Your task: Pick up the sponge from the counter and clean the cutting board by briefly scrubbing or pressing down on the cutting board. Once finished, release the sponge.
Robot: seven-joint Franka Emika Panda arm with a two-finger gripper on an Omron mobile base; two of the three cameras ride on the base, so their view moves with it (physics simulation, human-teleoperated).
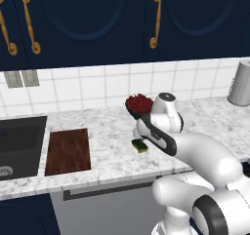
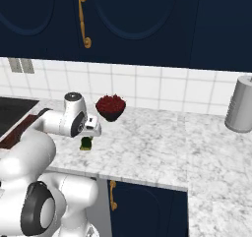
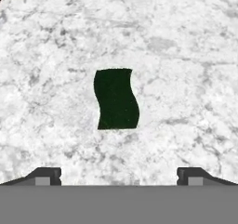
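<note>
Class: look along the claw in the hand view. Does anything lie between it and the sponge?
Nothing visible does. The sponge lies alone on bare counter, centred ahead of the open claw.

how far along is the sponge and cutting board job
Early stage. Done: the gripper is lined up above the sponge, which lies green side up on the counter. In hand: the approach for the pick; the fingers are spread wide and hold nothing. Left: grasp the sponge, carry it to the cutting board, press or scrub, then release.
</note>
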